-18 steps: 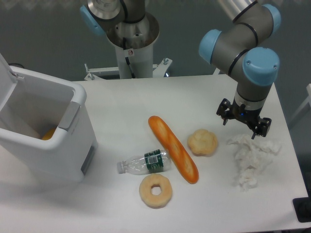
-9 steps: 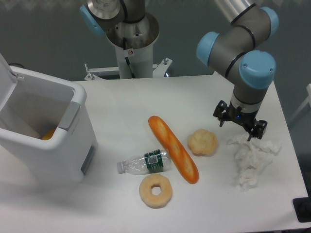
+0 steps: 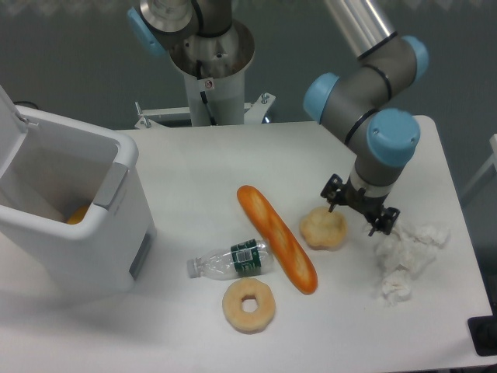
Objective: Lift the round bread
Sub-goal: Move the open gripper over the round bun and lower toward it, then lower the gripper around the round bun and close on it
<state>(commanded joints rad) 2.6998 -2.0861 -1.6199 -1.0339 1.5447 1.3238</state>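
Note:
The round bread (image 3: 323,229) is a pale cream-yellow lumpy bun on the white table, right of the baguette. My gripper (image 3: 357,212) hangs open just above and to the right of the bun, its left finger over the bun's upper right edge, its right finger (image 3: 384,220) near the crumpled tissue. It holds nothing.
A long orange baguette (image 3: 276,237) lies diagonally left of the bun. A ring-shaped bread (image 3: 248,305) and a plastic bottle (image 3: 231,259) lie in front. Crumpled white tissue (image 3: 405,257) is at the right. A white bin (image 3: 70,206) stands at the left.
The gripper has moved left and slightly down, from above the tissue to beside the round bread. The objects on the table have not moved.

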